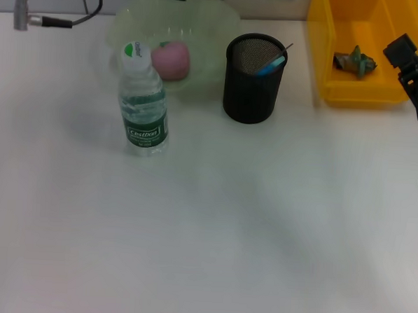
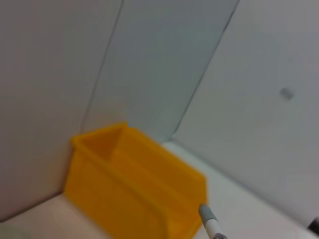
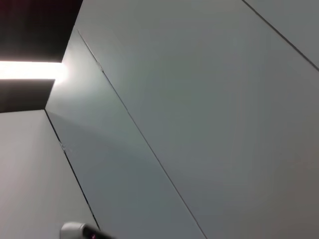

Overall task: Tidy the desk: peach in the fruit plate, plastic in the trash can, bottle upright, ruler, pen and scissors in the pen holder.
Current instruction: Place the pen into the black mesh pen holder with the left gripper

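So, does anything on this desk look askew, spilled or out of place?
Nothing stands out. The bottle stands upright, the peach sits in the fruit plate, the pen holder is upright with items inside, and crumpled plastic lies in the yellow bin.

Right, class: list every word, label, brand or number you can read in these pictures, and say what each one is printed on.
"Cestbon": on the green label of the upright water bottle, in the head view.
Small white print on the bottle's green cap sticker: too blurred to read.
Nothing else carries readable text in any view.
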You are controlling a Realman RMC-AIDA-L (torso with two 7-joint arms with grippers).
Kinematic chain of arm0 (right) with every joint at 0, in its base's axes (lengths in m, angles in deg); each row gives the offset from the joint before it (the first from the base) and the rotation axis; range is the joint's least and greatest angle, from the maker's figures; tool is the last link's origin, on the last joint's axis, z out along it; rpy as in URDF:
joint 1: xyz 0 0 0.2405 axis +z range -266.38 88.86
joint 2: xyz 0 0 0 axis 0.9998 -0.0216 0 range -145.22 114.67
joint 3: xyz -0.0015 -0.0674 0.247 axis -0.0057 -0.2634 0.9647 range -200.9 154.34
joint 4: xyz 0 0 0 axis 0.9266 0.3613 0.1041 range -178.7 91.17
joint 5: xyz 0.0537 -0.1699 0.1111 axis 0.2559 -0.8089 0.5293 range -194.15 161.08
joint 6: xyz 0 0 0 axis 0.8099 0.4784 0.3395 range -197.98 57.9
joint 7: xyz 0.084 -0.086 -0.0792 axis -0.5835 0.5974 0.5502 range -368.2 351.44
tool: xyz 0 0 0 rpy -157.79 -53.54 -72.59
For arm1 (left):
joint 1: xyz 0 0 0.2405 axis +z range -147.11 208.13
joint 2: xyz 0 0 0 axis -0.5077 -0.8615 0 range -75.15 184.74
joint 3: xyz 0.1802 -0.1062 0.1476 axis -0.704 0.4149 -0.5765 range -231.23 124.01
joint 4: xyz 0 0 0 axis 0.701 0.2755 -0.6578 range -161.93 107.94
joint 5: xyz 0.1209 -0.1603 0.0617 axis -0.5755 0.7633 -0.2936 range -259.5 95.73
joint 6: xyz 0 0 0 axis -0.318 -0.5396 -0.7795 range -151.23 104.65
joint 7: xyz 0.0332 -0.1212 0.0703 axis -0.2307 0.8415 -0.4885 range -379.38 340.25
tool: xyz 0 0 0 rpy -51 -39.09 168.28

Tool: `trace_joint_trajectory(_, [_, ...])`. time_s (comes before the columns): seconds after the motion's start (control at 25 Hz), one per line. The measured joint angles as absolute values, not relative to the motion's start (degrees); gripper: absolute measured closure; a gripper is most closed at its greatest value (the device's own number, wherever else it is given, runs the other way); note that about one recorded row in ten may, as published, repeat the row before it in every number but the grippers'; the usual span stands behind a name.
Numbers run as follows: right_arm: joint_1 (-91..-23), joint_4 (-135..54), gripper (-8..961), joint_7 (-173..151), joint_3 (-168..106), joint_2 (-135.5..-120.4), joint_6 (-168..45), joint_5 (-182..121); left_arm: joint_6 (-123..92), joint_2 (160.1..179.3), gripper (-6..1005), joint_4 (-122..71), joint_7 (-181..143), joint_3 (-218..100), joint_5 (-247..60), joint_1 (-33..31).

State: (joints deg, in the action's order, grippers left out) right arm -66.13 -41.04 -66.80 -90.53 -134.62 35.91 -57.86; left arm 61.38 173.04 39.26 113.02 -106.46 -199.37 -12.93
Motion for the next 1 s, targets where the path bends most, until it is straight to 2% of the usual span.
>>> trace_joint_trajectory(0.4, [-68.3, -41.6, 634, -63.2, -90.9, -134.62, 35.5, -58.0, 58.1, 173.42, 831, 39.9, 124.5, -112.5, -216.0, -22.1])
trace_joint_trajectory(1.0, [-68.6, -41.2, 635, -63.1, -91.0, -134.47, 33.3, -58.7, 54.3, 173.89, 822, 39.6, 129.7, -119.9, -224.9, -25.5])
